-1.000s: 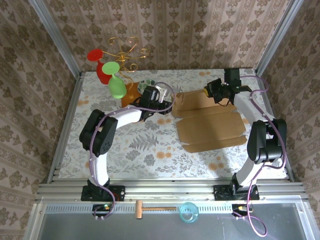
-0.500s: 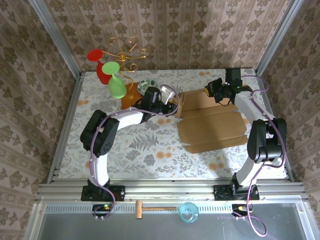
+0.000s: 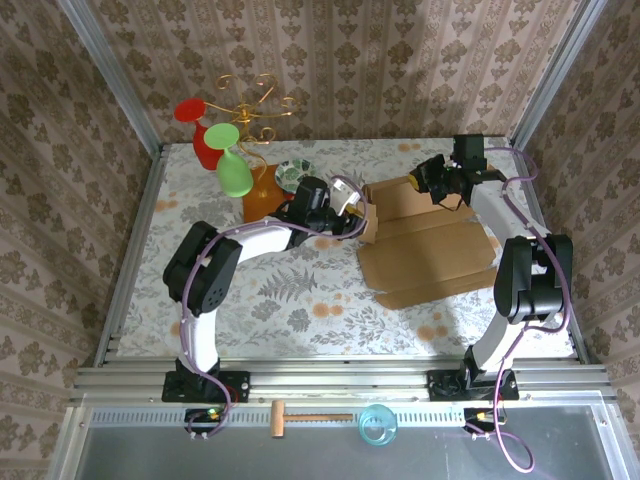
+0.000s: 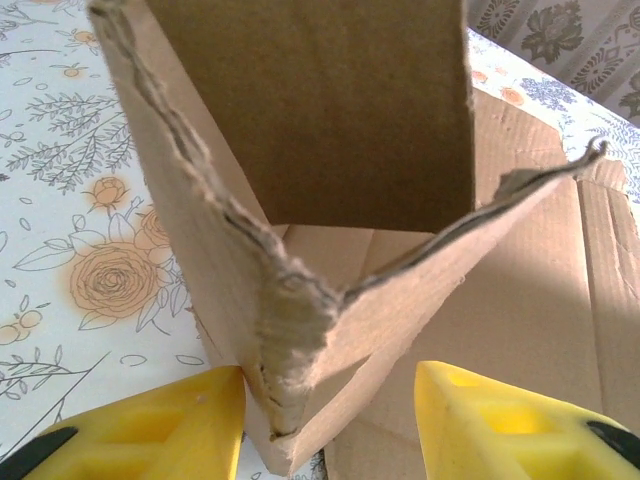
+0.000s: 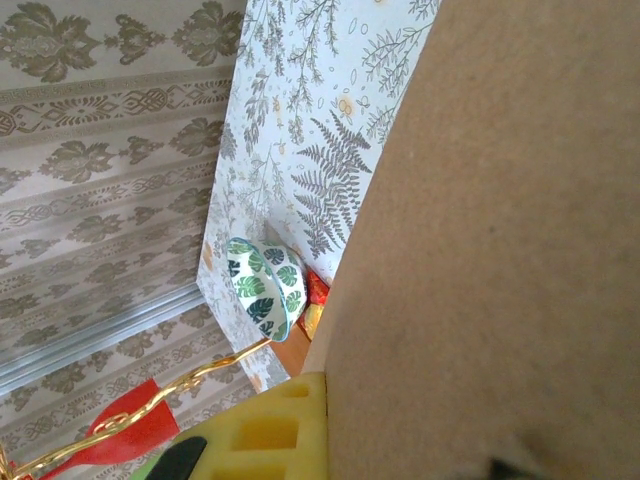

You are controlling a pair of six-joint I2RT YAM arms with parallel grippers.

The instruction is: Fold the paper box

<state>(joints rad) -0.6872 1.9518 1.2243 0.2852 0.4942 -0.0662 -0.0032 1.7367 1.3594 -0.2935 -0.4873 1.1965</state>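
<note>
Toward the far right corner of the table (image 3: pixel 300 300): the paper box (image 3: pixel 425 250), mostly flat, with its left flap stood upright and bent into a corner; astride that flap, the left gripper (image 3: pixel 362 210), yellow fingers (image 4: pixel 130 425) parted about halfway, one on each side, not clamped. At the box's far edge, the right gripper (image 3: pixel 440 185), closed tight on the cardboard; brown panel flush against its yellow finger (image 5: pixel 270 430).

No text, label, brand, number or sign can be read anywhere; the paper box (image 3: pixel 425 245) is plain brown cardboard
</note>
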